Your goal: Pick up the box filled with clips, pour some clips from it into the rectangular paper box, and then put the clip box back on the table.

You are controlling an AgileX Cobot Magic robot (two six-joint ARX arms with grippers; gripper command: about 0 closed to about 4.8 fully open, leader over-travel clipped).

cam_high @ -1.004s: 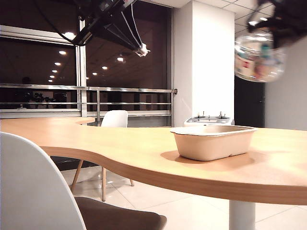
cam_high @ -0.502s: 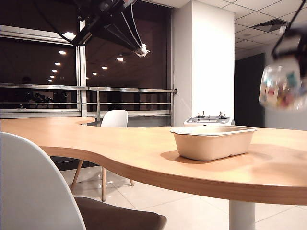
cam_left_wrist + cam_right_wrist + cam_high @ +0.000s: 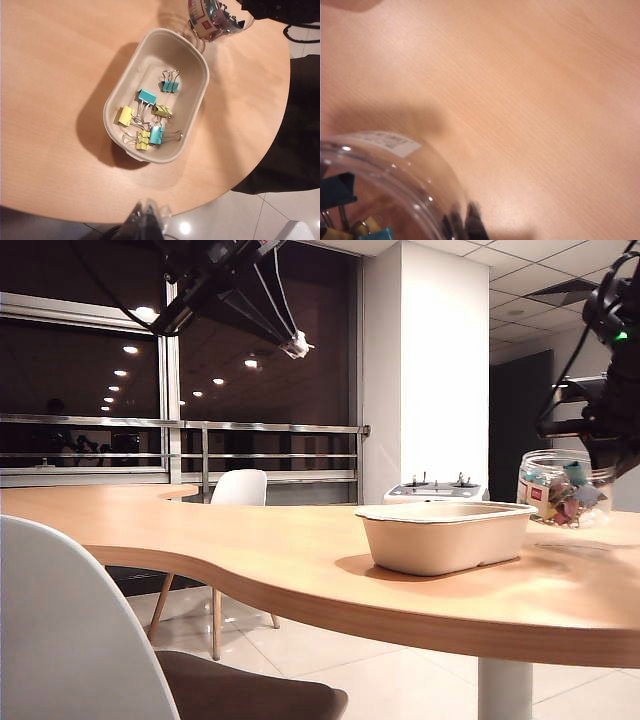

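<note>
Jar [image 3: 560, 488] upright by tub [image 3: 155, 95], clips [image 3: 147, 122] poured; right gripper [image 3: 462, 220] grips rim. You: seat, release. Left gripper [image 3: 146, 216] clenched, empty, high above.

1. The light-wood tabletop [image 3: 300, 560] has a curved edge and stands on a white pedestal leg [image 3: 505, 690].
2. The beige rectangular paper box [image 3: 445, 537] stands on it, with mixed clips [image 3: 150, 120] inside.
3. The clear clip box [image 3: 560, 488] is upright at the tabletop, under the right end effector [image 3: 610, 455], just beside the paper box.
4. A white-grey device with knobs [image 3: 435, 490] sits behind the paper box.
</note>
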